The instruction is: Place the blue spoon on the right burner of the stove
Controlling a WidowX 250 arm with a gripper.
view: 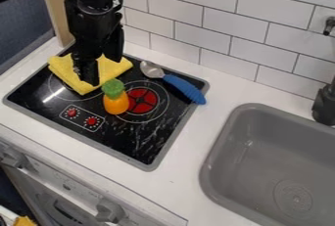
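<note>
Not placed: blue spoon [175, 81] lies just beyond the right burner [142, 100], handle tip over the stove's [152, 163] right edge. Tool [103, 72] is wide and empty, left, above the yellow cloth [120, 68]. We've got grasp, short carry and release left.

Cloth [118, 68], toy [116, 103], sink [262, 134], tap [324, 103]
Yellow cloth just beside the orange, green-topped toy; black tap beside the grey sink.
</note>
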